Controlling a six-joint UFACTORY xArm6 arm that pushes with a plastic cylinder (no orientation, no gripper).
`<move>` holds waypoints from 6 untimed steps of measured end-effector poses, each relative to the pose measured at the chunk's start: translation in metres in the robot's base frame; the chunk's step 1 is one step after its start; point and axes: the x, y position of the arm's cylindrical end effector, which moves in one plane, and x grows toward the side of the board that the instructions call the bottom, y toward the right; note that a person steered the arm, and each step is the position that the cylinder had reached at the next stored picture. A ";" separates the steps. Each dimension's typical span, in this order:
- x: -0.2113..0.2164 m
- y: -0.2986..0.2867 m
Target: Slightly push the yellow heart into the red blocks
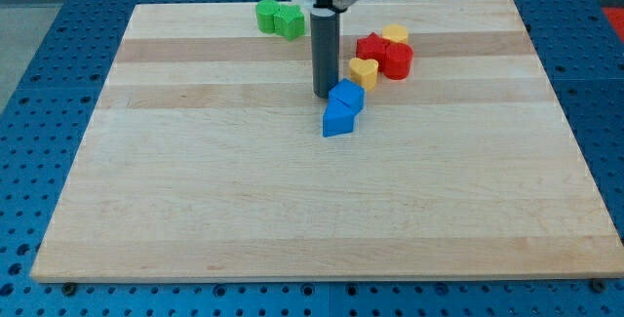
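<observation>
The yellow heart (364, 71) lies on the wooden board (195, 210), touching the lower left of the red blocks. The red blocks are a red star (373, 47) and a red round-edged block (398, 60), close together at the view's upper right of centre. My tip (325, 95) rests on the board just left of the yellow heart, with a small gap between them. It stands right beside the upper blue block (346, 96).
A second blue block (337, 120) lies just below the first. A yellow block (395, 33) sits behind the red ones. Two green blocks (279, 18) lie near the board's top edge, left of the rod.
</observation>
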 end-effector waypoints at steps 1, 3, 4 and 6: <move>-0.001 0.011; -0.019 0.026; -0.019 0.044; -0.023 0.054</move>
